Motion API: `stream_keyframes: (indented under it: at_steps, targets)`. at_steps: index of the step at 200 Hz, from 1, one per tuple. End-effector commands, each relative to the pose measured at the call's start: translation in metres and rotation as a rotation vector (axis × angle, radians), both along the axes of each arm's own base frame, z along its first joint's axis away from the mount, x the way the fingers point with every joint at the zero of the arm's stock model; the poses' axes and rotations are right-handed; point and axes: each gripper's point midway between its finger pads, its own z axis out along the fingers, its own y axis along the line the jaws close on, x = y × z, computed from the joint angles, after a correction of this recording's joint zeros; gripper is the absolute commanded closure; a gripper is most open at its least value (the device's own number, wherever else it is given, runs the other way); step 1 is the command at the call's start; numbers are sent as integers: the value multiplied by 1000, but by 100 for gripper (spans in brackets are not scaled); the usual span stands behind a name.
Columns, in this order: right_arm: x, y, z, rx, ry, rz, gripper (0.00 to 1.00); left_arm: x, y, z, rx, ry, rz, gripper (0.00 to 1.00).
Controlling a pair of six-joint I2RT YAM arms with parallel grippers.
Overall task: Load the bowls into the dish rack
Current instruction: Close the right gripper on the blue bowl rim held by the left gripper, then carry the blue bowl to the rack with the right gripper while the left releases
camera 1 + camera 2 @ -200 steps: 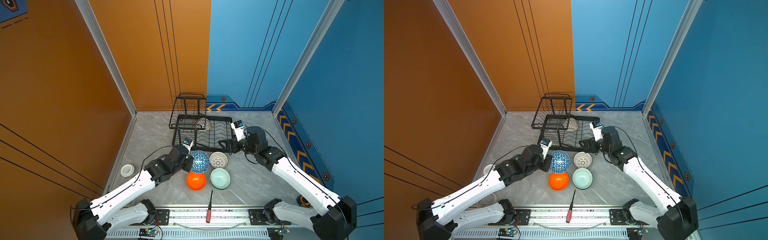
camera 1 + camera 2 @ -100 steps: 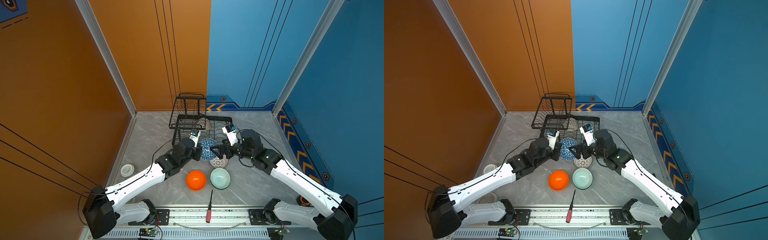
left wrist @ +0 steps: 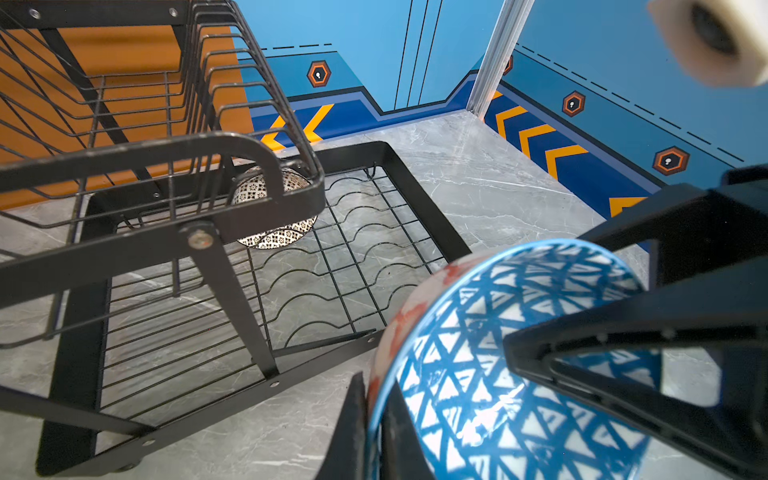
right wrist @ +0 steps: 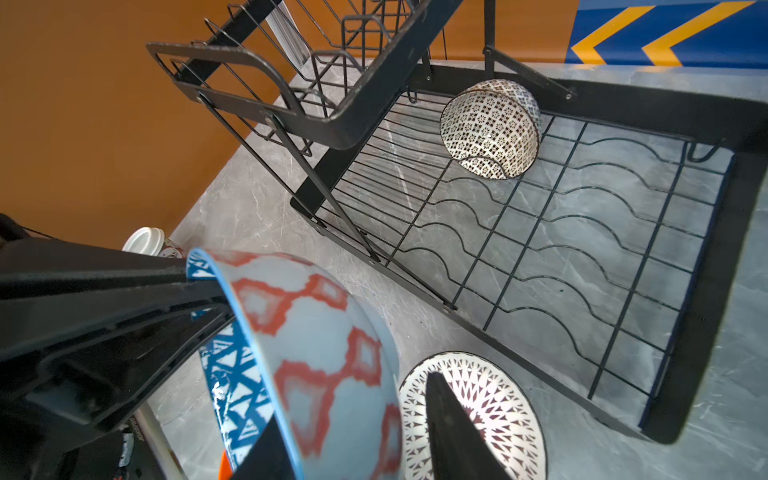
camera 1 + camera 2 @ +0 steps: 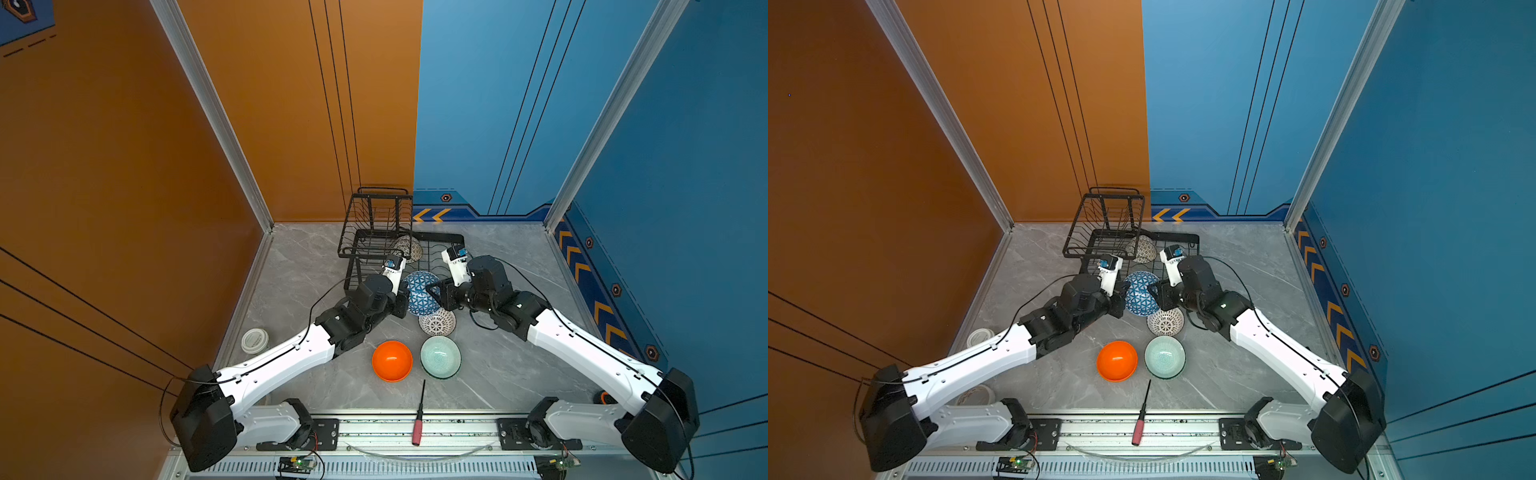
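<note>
Bowl (image 5: 419, 291), blue-triangled — left claw (image 3: 376, 424) pinches rim, right claw (image 4: 353, 399) straddles it.

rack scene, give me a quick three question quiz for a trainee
1. How many bowls sit in the rack?
2. True or false: the left claw pinches the rim of the blue bowl.
3. The screwdriver lies: A in the rack, B partly across the rail, C inside a bowl.

Key
1. One, the dark-patterned bowl.
2. True.
3. B.
</note>
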Motion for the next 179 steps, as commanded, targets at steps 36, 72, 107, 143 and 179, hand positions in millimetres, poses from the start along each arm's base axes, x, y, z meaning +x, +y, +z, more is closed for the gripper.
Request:
stream_keyframes:
  at_steps: [36, 72, 107, 143, 179]
  targets:
    - [10, 0, 3, 4, -23, -43, 92, 1, -21, 33, -89, -63, -48, 100]
    - [13, 0, 0, 3, -20, -48, 100, 1, -24, 28, -77, -58, -59, 100]
    - [16, -2, -2, -11, -28, -51, 100, 0, -26, 23, -43, -38, -77, 100]
    - [27, -11, 1, -25, -65, -45, 100, 0, -9, 21, 10, -28, -59, 59]
    - [44, -18, 4, -75, -118, -17, 100, -3, 13, 19, 57, -8, -49, 5]
